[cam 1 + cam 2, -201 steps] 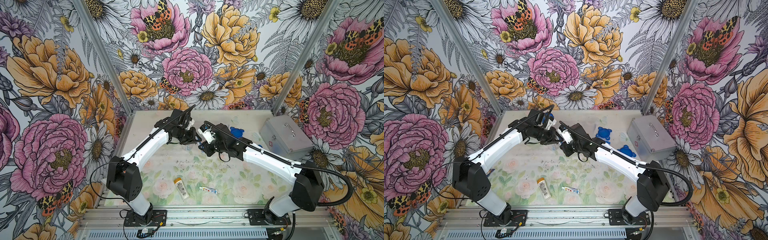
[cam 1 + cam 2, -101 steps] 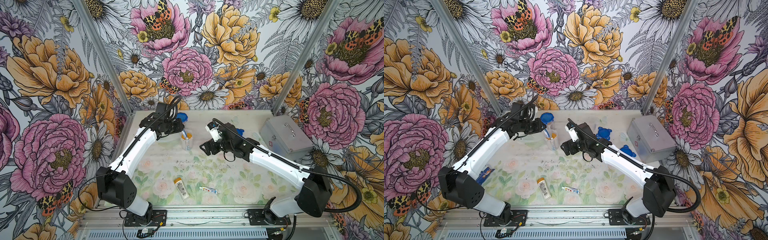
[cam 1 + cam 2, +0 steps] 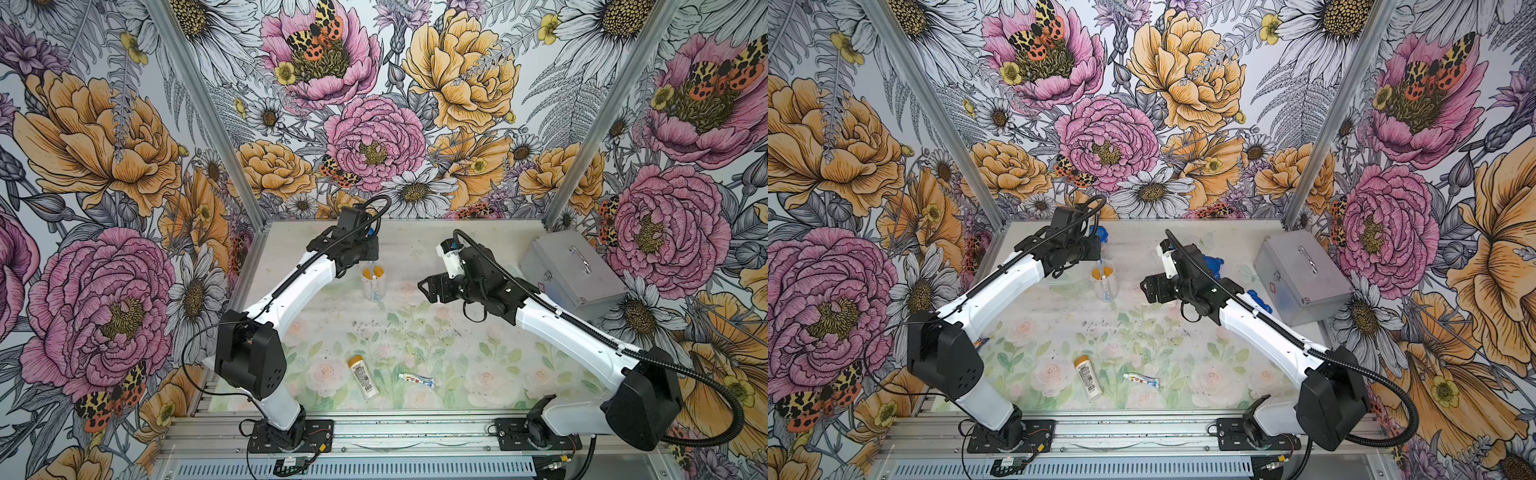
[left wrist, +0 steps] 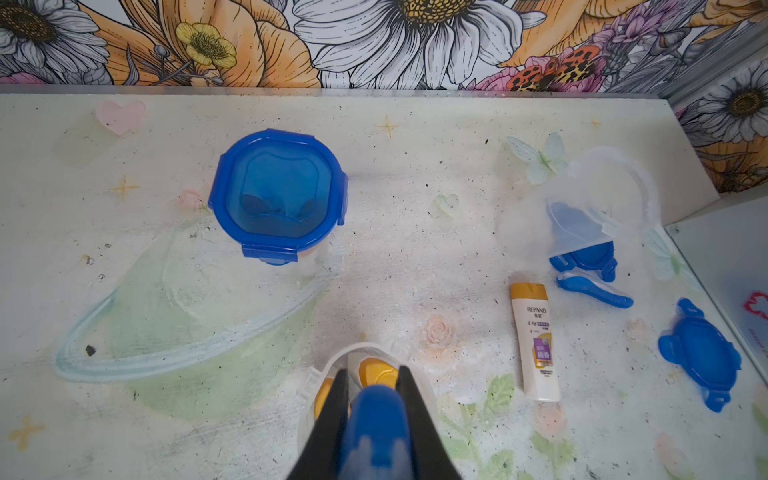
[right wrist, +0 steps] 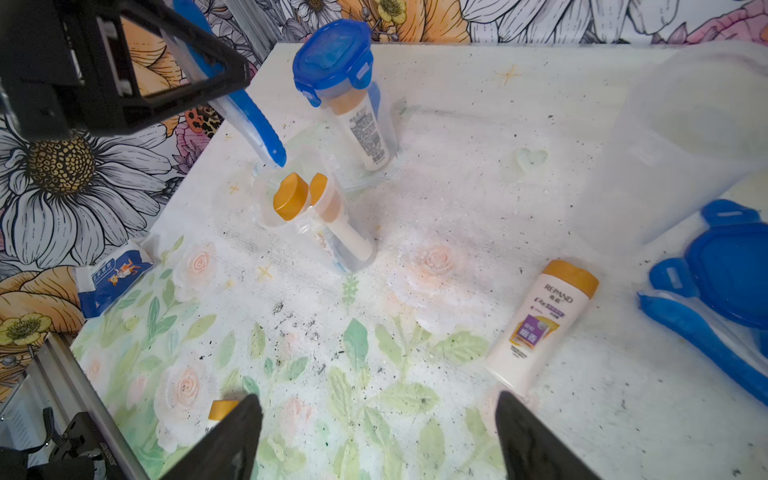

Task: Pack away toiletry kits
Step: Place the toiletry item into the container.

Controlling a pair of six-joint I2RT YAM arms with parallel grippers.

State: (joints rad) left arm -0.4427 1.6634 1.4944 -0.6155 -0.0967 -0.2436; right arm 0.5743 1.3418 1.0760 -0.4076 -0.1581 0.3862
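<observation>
Blue toothbrush (image 5: 253, 124), pinched in the jaws of the left gripper (image 4: 372, 374), slanted down toward the cup (image 3: 372, 286) at its 6 o'clock; the right gripper (image 5: 377, 397) held its jaws wide, empty.

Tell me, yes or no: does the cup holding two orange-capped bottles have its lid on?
No, the cup stands open, with both orange caps bare at its rim in the right wrist view.

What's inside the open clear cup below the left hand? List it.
Two orange-capped bottles stand in the open cup. The blue toothbrush held by the left hand reaches its rim. The bottles hide the cup's bottom.
</observation>
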